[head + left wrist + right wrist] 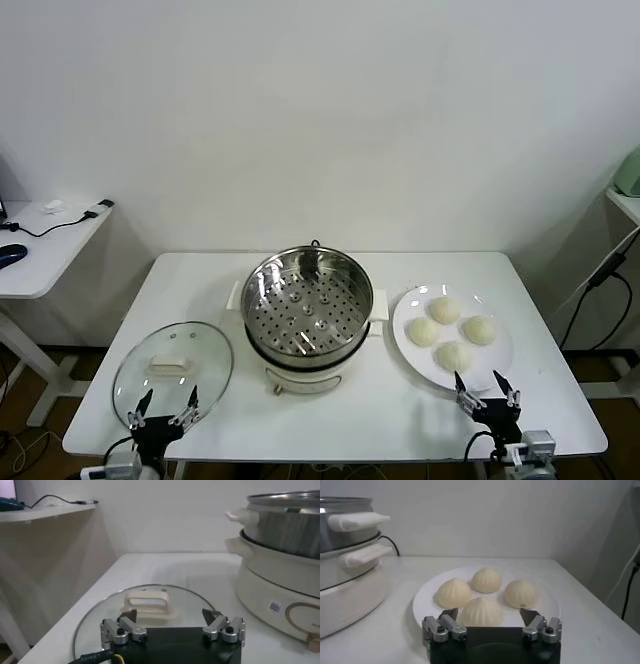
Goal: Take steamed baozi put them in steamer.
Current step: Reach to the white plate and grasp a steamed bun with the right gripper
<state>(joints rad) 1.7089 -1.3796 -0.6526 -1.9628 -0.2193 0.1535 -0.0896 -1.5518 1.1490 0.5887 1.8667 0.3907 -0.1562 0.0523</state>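
Four steamed baozi [452, 331] on white plate [409, 312] right of empty steamer [306, 304], right gripper [487, 386] wide open just short of nearest bun, left gripper [166, 406] open at glass lid [172, 366]; best centre over bun, close gently.

No legible text, brand, or number appears in any view, except small printed characters on the black cable sleeve at the left gripper. The cream base of the steamer [280, 587] carries a small square code sticker [274, 607], at about 4 o'clock in the left wrist view, its pattern too fine to read. Beside it, toward 3 o'clock, runs a brown curved outline [301, 613], a panel marking without readable characters.
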